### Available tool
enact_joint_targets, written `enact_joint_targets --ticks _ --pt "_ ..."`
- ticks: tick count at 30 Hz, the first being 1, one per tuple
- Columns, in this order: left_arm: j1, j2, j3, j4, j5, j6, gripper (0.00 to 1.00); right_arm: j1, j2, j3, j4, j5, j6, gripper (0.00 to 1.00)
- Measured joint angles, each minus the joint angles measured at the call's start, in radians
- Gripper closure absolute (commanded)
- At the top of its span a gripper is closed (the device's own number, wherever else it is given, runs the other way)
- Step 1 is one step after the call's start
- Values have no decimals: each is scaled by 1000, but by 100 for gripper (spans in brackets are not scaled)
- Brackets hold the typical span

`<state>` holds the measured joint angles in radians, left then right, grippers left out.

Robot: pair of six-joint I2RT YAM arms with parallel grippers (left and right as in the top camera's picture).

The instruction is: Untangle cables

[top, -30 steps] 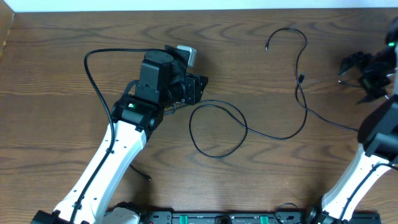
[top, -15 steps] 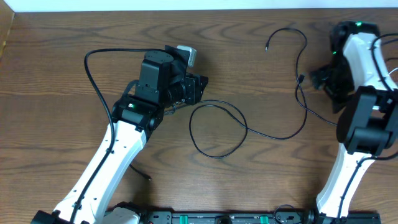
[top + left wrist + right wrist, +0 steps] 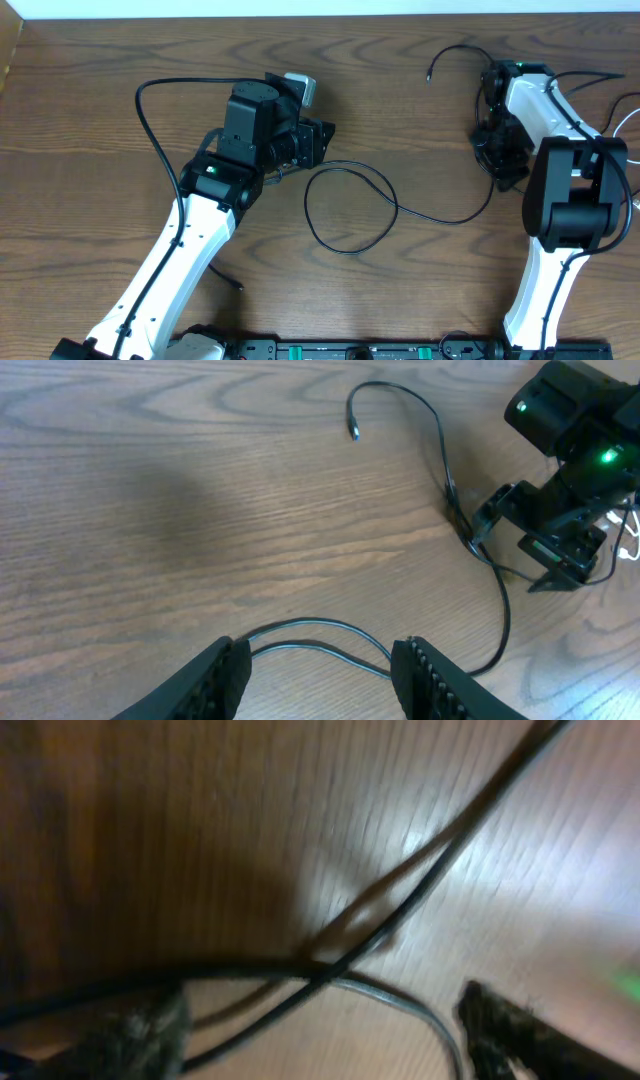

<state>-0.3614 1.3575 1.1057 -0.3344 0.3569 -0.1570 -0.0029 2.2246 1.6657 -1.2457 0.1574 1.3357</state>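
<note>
Black cable [image 3: 445, 850] strands cross between the parted jaws of your right gripper [image 3: 320, 1030]; your left gripper [image 3: 322, 662], jaws half-wide, hangs well above the table.

Dark wooden table [image 3: 80, 200] carries thin black cables [image 3: 396, 207] lying in loose loops

Brown wood-grain table [image 3: 80, 200]

Black cables [image 3: 307, 200] lie on a dark brown wood-grain table [image 3: 420, 120], beside white-and-black arms [image 3: 170, 260].
</note>
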Motion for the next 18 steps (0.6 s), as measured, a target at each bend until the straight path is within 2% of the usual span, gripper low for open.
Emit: enact_joint_targets --ticks 2,4,7,9,11,18 --pt "0 0 0 0 0 0 49 0 -9 -24 37 -3 12 51" --pt "0 0 0 0 0 0 49 0 -21 -47 67 -5 19 69" --pt "0 0 0 0 0 0 49 0 -40 -92 114 -2 23 87" --pt "0 0 0 0 0 0 49 0 -53 -122 131 -1 25 88" --pt "0 0 0 0 0 0 49 0 -70 -154 154 2 24 99" --pt "0 0 0 -1 0 0 49 0 -124 -250 241 12 22 99"
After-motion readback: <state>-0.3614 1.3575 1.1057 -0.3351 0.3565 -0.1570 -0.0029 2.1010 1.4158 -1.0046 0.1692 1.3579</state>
